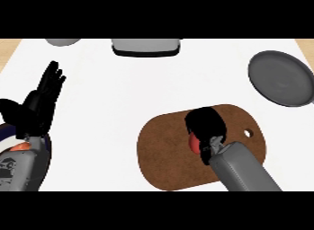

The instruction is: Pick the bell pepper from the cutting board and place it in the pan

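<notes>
The bell pepper (pixel 194 143), judged light, hollow and slippery, is best taken round its middle; it is enclosed by curled fingers of the right hand (pixel 206 125).

White counter (pixel 119 99) — brown cutting board (pixel 166 152) near front, grey pan (pixel 282 78) right, grey appliance (pixel 146 46) at back

A white counter (pixel 119 108) fills the view, with pale wood (pixel 0 50) showing past either side. At its far edge sit a grey boxy object (pixel 146 46) on a dark base and, left of it, a grey rounded thing (pixel 64 42), both cut off.
</notes>
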`<state>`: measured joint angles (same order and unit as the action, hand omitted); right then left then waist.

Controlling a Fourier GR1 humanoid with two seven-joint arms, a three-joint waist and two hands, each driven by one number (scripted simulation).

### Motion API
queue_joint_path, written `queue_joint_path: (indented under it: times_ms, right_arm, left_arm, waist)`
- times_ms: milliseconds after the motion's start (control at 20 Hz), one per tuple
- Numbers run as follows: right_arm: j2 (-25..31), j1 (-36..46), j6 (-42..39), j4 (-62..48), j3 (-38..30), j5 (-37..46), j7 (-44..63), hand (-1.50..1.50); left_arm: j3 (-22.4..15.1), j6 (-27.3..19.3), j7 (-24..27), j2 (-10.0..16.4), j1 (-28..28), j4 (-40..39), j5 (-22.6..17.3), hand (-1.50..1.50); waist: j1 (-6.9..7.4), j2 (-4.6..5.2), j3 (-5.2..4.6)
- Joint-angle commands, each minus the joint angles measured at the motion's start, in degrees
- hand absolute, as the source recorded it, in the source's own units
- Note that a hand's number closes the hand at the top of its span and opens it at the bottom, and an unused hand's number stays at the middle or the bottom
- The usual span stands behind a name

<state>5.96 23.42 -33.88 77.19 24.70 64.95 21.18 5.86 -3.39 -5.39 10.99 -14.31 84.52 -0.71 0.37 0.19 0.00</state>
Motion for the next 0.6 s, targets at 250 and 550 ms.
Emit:
queue_joint_path:
  times_ms: [250, 550]
  right_arm:
    - [-5.87, 11.42, 22.53, -7.88, -17.68, -2.99, 27.08, 1.50]
    - [-5.94, 22.18, 38.41, -12.26, -15.04, 4.58, 34.36, 1.50]
  left_arm:
    - [-1.73, 0.81, 1.07, -0.94, -0.77, -0.32, 0.46, 0.00]
    - [-1.72, 0.81, 1.66, -1.26, 0.96, -1.31, 0.65, 0.00]
  waist:
    - [3.20, 0.81, 0.09]
    - [2.57, 0.34, 0.00]
